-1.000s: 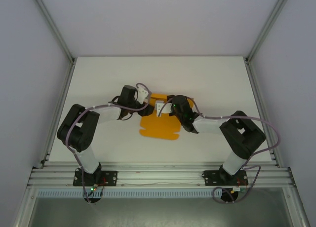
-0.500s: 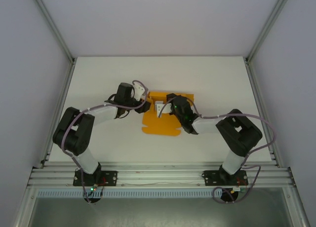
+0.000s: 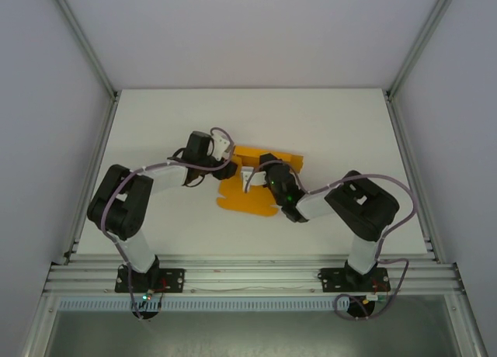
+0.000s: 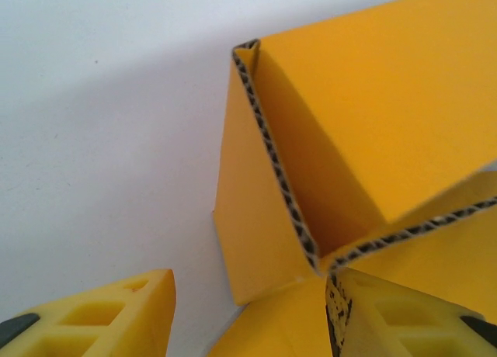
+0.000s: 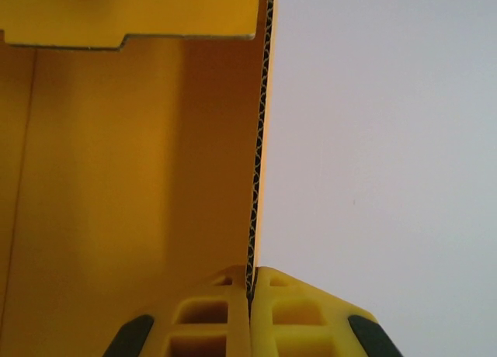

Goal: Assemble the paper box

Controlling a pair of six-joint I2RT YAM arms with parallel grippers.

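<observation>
Change: across the last second my right arm has folded in and turned my right tool (image 3: 249,178) almost on the spot. The paper box (image 3: 245,200) has hardly shifted, and its far edge still lies slightly slanted to me.
Grip, right: my right tool is pressed together on a raised wall of the paper box. The wall's corrugated edge runs straight out ahead from between the pads, with orange panel on one side and bare worktop (image 3: 334,132) on the other.
Grip, left: my left tool (image 4: 248,314) sits roughly where it was, at the box's far-left corner, with its jaws apart and gripping nothing.
Ahead of left tool: a folded-up corner of the box stands just in front, between the fingers (image 4: 101,318). One finger is at the cut edge, touching or nearly so. The other is clear of the card, with white worktop showing between.
Box: it lies on the worktop between my two tools, with walls raised at the far end and the near part looking flat.
Meaning: I judge the pinched wall is turning on its crease, and the whole box is hardly sliding, but the fold is only partly made.
Next: my left tool probably needs to steady that corner so a pull folds the card rather than drags it.
Risk: thin card may buckle at the pinch.
</observation>
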